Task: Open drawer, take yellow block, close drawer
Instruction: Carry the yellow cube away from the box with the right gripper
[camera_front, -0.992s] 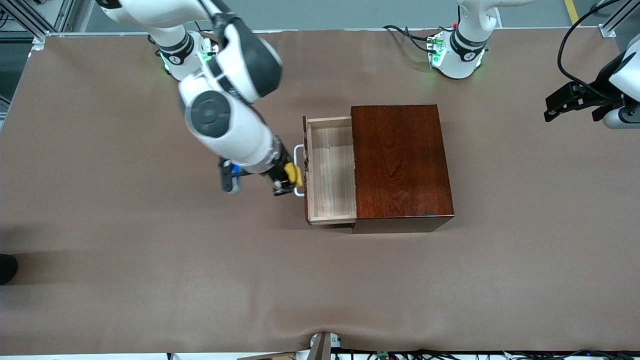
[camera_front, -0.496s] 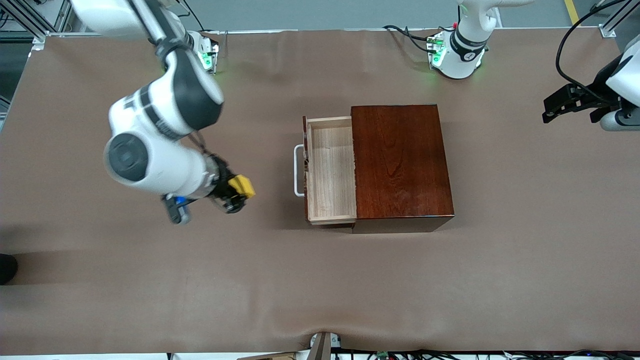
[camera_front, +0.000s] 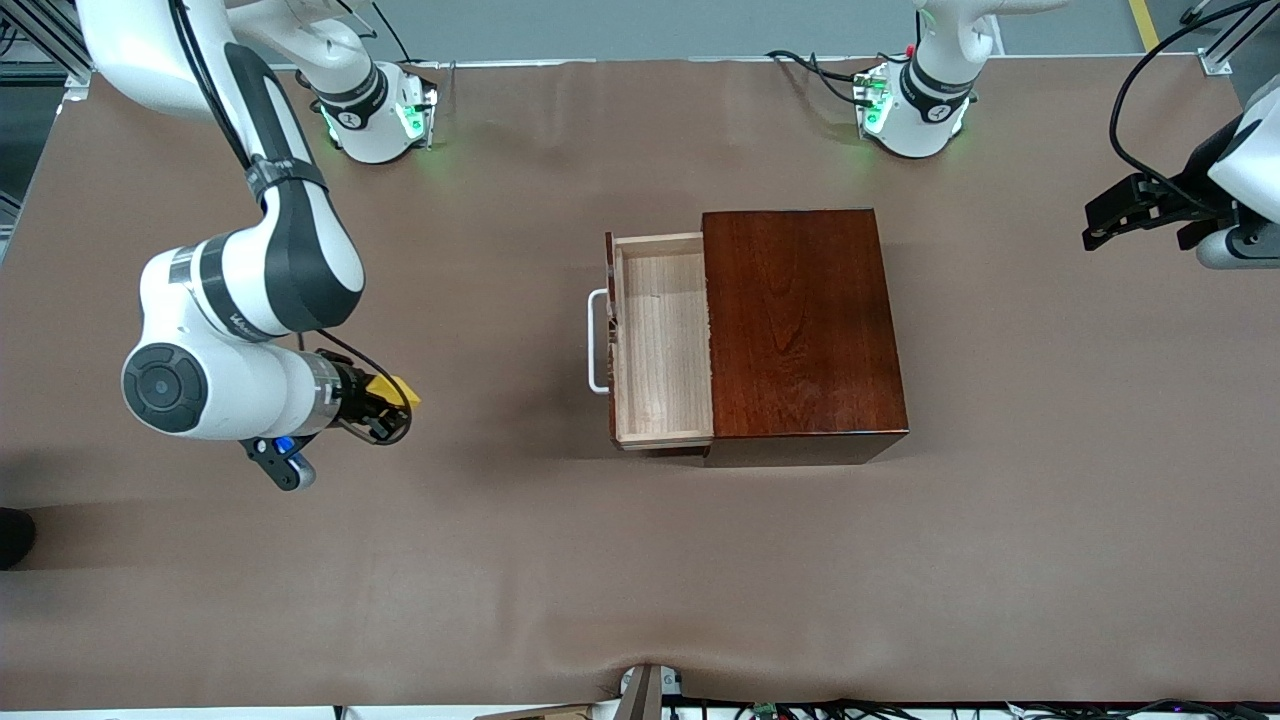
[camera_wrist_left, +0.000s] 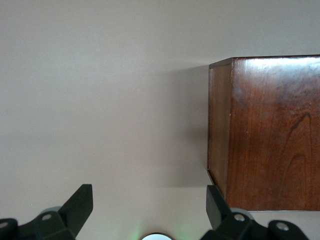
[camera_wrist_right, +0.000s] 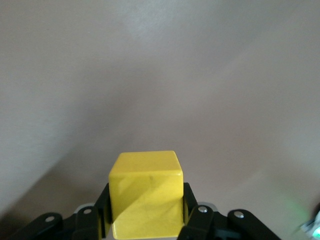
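Observation:
The pale-wood drawer (camera_front: 660, 340) stands pulled out of the dark reddish-brown box (camera_front: 800, 320), its tray bare inside and its white bar handle (camera_front: 596, 341) facing the right arm's end of the table. My right gripper (camera_front: 385, 410) is shut on the yellow block (camera_front: 396, 389) over the bare table, well away from the drawer toward the right arm's end. In the right wrist view the yellow block (camera_wrist_right: 146, 192) fills the gap between the black fingers (camera_wrist_right: 102, 205). My left gripper (camera_front: 1125, 212) waits open above the left arm's end of the table; its view shows the box (camera_wrist_left: 270, 132).
The brown table covering (camera_front: 640, 560) stretches all round the box. Both arm bases (camera_front: 915, 110) stand along the edge farthest from the front camera. Cables run along the edge nearest that camera.
My right arm has swung away from the drawer handle toward its own end of the table, carrying the yellow block with it. The drawer has stayed open. The left arm has barely moved.

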